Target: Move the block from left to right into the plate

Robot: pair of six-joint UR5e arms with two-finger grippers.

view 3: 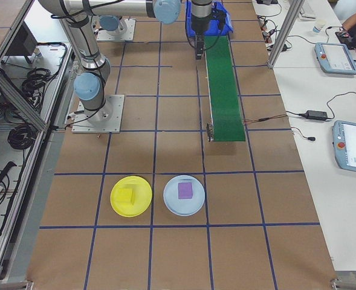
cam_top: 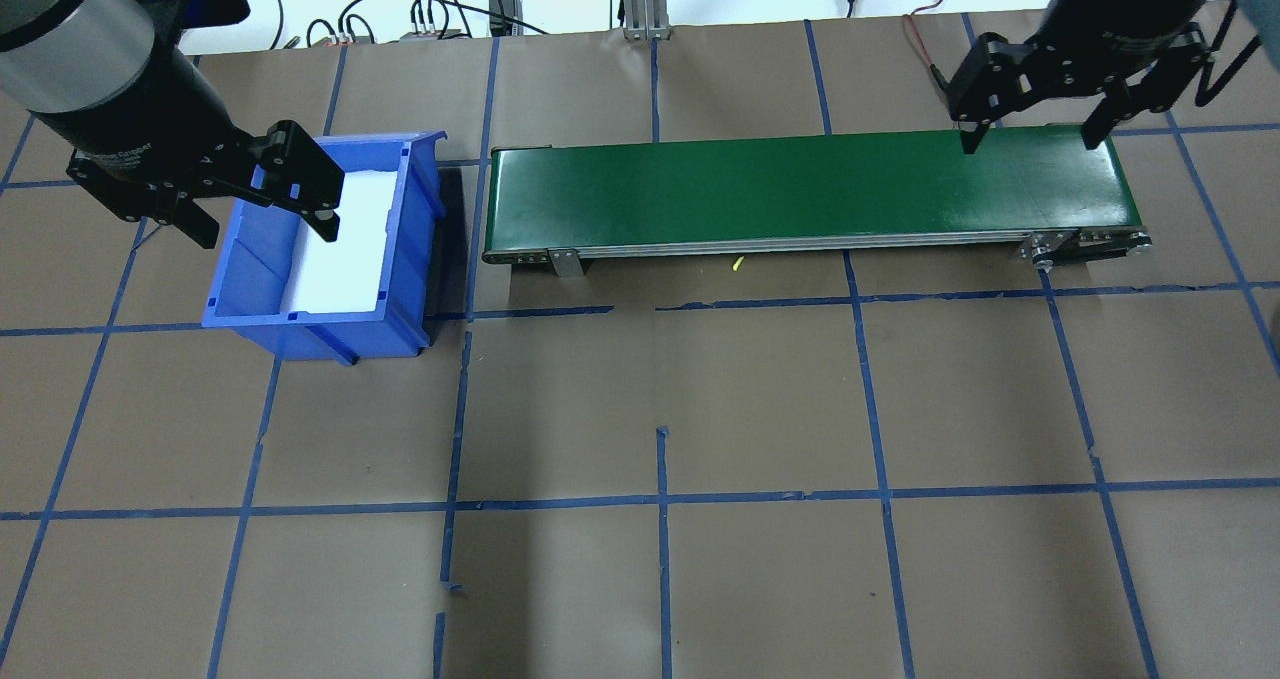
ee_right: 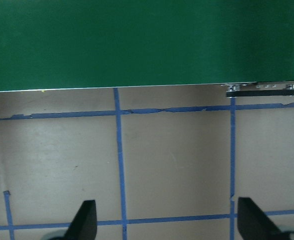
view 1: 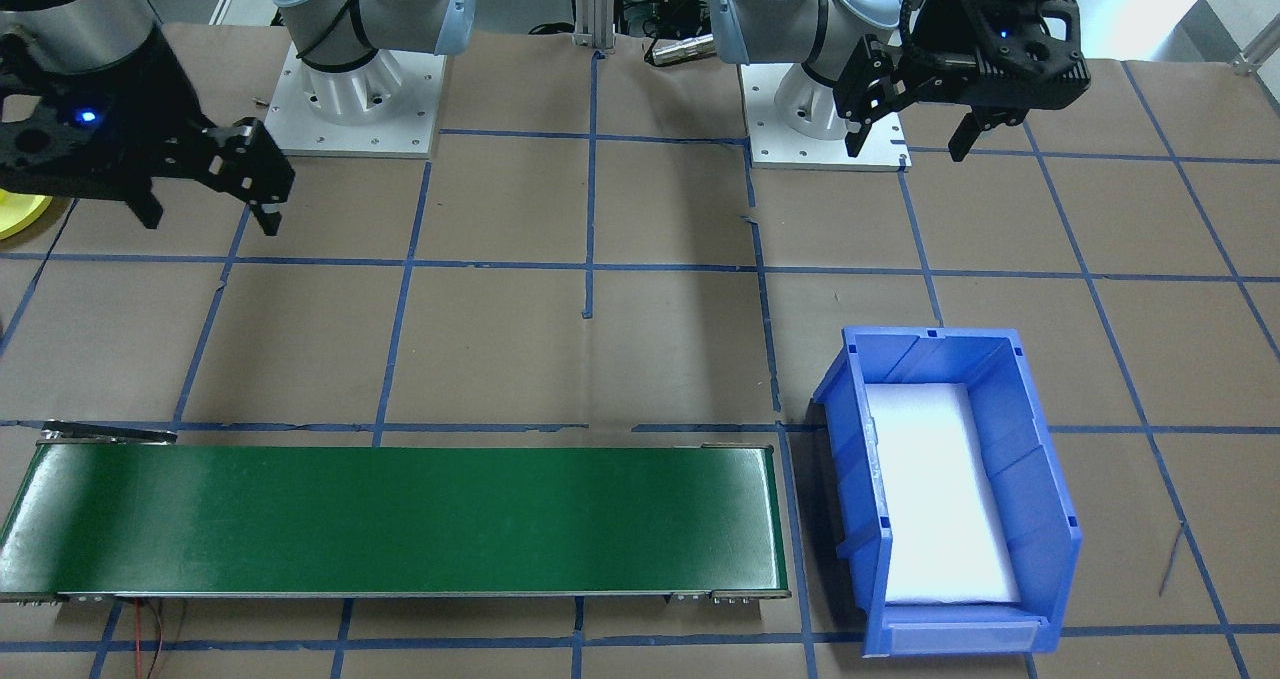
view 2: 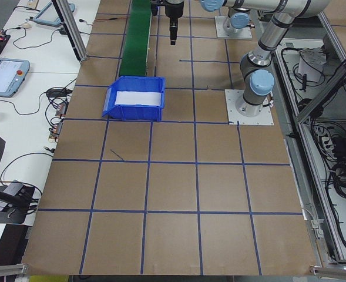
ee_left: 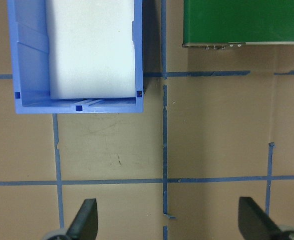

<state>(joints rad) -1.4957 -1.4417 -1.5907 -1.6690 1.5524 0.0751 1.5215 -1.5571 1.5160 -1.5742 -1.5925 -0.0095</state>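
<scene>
Two tools, both mine, hang spread and empty: my left tool (cam_top: 262, 199) at the upper left of the overhead view, over bare table beside the blue bin (cam_top: 255, 294), my right tool (cam_top: 1030, 129) at the upper right, over bare table beside the green conveyor (cam_top: 800, 189). No block lies in the bin, only a white liner, and the belt is bare. In the right side view the yellow plate (view 3: 131, 196) sits low in the frame, well apart from both arms, and already carries a yellow block (view 3: 125, 196); beside it a pale blue plate (view 3: 184, 196) carries a purple block (view 3: 185, 190).

My risk is reaching into the bin and closing on nothing, or catching its wall on the way down. Small as that view is, I may misjudge which plate is which.
</scene>
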